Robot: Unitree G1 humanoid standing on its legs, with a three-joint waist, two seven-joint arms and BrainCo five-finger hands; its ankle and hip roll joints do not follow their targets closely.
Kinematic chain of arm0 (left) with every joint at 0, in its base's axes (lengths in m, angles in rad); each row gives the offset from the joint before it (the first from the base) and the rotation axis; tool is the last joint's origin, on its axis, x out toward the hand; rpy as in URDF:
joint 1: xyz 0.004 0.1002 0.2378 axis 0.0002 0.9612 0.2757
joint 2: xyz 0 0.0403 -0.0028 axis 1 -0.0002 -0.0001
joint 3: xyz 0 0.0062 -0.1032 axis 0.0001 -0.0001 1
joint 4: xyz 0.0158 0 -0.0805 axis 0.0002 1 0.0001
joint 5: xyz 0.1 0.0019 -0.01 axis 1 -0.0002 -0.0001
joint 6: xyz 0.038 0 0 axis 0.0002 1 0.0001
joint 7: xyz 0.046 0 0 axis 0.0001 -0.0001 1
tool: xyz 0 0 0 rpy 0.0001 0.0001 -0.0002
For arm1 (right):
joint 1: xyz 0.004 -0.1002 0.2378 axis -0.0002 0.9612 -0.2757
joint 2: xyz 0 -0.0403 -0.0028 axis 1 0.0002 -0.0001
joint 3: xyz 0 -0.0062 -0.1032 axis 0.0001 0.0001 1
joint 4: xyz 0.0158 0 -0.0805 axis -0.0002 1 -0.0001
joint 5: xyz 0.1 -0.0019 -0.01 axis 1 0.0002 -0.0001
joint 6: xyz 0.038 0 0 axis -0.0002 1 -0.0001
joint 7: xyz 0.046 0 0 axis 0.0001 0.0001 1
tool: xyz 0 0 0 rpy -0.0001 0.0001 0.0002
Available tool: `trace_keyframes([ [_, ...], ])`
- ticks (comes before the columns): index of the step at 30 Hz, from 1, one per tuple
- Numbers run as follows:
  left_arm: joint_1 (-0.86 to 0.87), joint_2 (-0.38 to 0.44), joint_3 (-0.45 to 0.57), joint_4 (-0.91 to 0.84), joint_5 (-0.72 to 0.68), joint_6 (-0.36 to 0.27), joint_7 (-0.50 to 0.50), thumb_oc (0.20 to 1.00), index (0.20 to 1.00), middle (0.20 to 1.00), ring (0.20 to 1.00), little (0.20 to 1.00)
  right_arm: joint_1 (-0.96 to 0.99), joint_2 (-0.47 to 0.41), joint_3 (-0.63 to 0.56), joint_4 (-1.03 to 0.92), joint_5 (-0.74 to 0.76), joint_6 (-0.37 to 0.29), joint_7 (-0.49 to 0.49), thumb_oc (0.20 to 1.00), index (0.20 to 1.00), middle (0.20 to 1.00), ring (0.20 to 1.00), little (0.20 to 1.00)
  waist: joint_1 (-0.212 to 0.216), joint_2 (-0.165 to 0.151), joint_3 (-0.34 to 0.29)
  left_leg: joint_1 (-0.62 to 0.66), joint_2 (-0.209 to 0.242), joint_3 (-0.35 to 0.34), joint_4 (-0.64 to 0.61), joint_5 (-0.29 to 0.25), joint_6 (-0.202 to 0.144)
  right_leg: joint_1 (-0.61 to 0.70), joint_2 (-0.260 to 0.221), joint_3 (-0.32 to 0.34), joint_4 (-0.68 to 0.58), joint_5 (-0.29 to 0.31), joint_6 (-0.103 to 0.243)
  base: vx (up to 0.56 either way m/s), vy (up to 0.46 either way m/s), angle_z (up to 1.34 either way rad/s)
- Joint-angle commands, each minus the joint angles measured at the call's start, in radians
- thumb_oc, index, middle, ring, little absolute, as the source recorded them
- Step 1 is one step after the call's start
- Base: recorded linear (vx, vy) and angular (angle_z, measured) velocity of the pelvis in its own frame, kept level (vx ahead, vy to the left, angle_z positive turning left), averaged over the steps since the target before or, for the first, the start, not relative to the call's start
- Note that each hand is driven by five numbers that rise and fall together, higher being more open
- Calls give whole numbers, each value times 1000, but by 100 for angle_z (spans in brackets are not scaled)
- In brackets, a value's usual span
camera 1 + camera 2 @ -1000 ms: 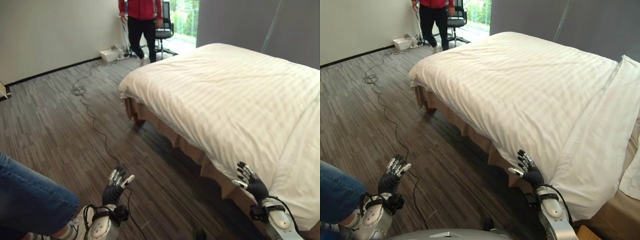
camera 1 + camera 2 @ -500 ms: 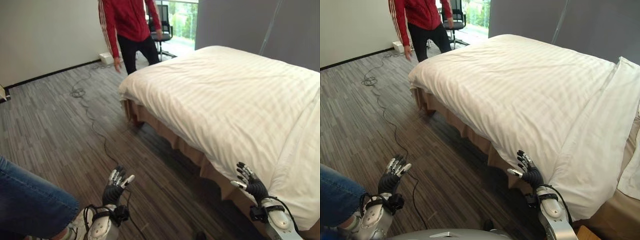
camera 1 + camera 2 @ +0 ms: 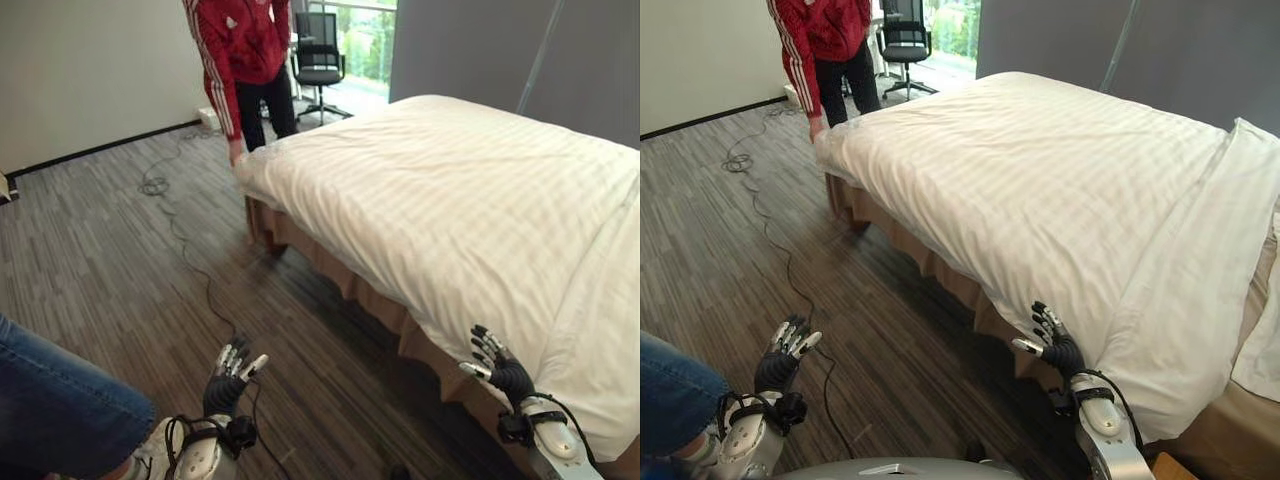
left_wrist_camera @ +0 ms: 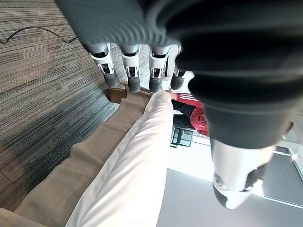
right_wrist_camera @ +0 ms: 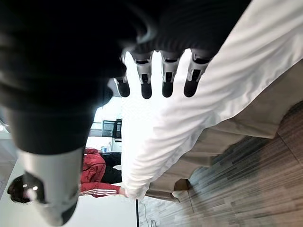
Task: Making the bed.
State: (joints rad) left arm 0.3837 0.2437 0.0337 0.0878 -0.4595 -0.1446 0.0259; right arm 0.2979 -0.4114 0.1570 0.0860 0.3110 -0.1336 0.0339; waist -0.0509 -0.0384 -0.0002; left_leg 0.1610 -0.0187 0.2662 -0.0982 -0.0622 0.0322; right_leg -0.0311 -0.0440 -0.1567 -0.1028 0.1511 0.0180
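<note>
Daylight enters through the window (image 3: 365, 40) at 12 o'clock, which is washed out. It lights the white duvet (image 3: 470, 190) evenly, with soft shading in its folds. A dark shadow lies on the floor (image 3: 90, 250) along the bed's near side. In the right wrist view the duvet blows out to glare near the fingers (image 5: 166, 78). In both wrist views the near dark covers are blurred.
</note>
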Motion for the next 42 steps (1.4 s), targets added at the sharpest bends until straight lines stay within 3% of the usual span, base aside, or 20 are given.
trace_keyframes([
  [1,-19,14,12,-3,-9,-67,3,1000,1000,1000,1000,1000,-85,-19,-1,-24,-7,-40,10,1000,1000,1000,1000,1000,-2,16,6,-37,-1,-69,11,-38,26,87,32,29,70,-192,33,0,0,0],
  [22,-33,20,-2,-5,-15,-73,9,1000,1000,1000,1000,1000,-85,-8,15,-24,53,-48,21,1000,1000,1000,1000,1000,-6,20,5,-31,0,-68,11,-37,27,93,30,36,66,-186,33,0,0,0],
  [23,-209,128,-103,-8,6,-84,-4,1000,1000,1000,1000,1000,-73,-103,-40,-98,-19,-55,64,1000,1000,1000,1000,1000,-68,75,107,-153,-31,-95,60,0,30,-62,10,74,237,-245,32,32,-19,2],
  [24,-176,118,-89,-18,7,-82,-1,1000,1000,1000,1000,1000,-82,-97,-27,-74,-35,-52,52,1000,1000,1000,1000,1000,-51,71,68,-139,-31,-85,50,-4,28,-13,11,56,162,-218,39,31,-38,6],
  [30,-104,90,-54,-28,-2,-69,-16,1000,1000,1000,1000,1000,-70,-71,-64,-57,7,-56,38,1000,1000,1000,1000,1000,-39,56,23,-99,-25,-66,42,-14,27,48,29,61,103,-200,41,16,-20,-6],
  [42,-138,85,-7,9,-13,-80,30,1000,1000,1000,1000,1000,-118,-77,-23,-37,-23,-49,43,1000,1000,1000,1000,1000,-24,46,25,-91,-34,-86,69,-38,47,41,7,52,157,-209,49,25,64,-3],
])
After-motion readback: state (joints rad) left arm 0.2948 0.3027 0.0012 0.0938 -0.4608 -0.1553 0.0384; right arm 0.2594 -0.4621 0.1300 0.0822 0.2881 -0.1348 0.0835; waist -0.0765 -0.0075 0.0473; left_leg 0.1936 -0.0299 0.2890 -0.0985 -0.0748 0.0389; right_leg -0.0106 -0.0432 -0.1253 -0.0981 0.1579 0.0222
